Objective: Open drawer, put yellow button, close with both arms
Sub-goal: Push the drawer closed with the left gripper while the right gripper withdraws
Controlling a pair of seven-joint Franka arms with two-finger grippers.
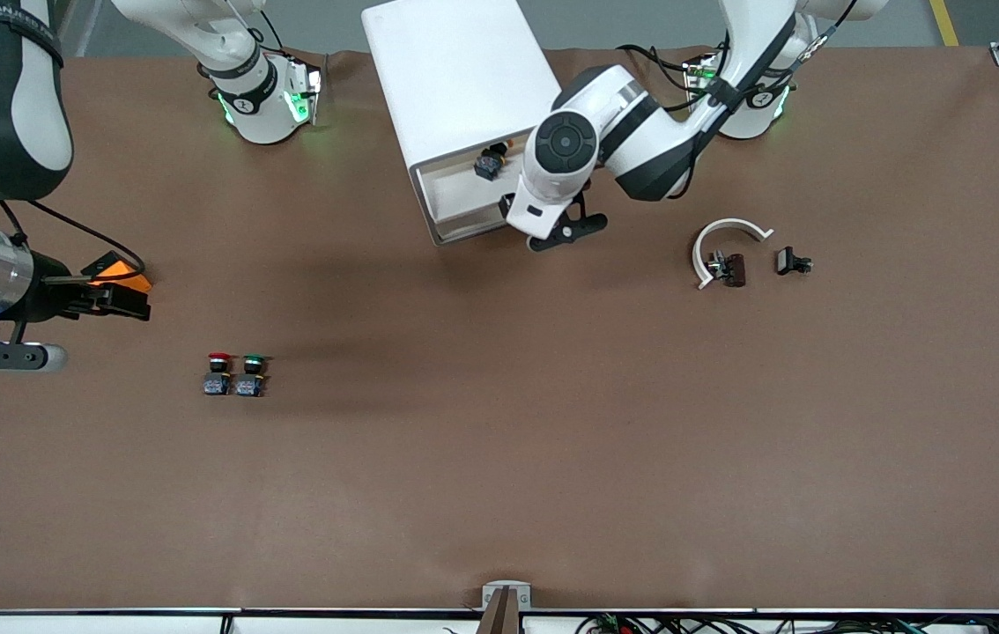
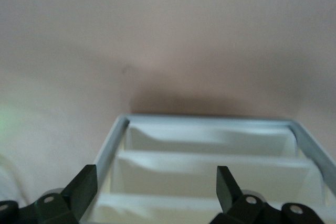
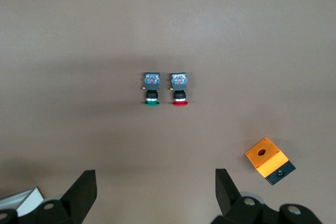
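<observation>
The white cabinet (image 1: 455,70) stands between the arms' bases. Its top drawer (image 1: 464,231) is pulled out. The yellow button (image 1: 489,164) lies in the drawer and looks mostly dark from the front view. My left gripper (image 1: 552,233) is at the drawer's front, at the corner toward the left arm's end. It is open and empty. In the left wrist view the left gripper (image 2: 155,192) is over white drawer slats (image 2: 210,129). My right gripper (image 1: 134,304) waits open and empty over the table at the right arm's end (image 3: 155,192).
A red-capped switch (image 1: 218,374) and a green-capped switch (image 1: 250,374) stand side by side; the right wrist view shows the red (image 3: 179,88) and green (image 3: 151,88). An orange box (image 1: 125,275) lies under the right gripper. A white curved piece (image 1: 724,242) and a small black part (image 1: 792,261) lie toward the left arm's end.
</observation>
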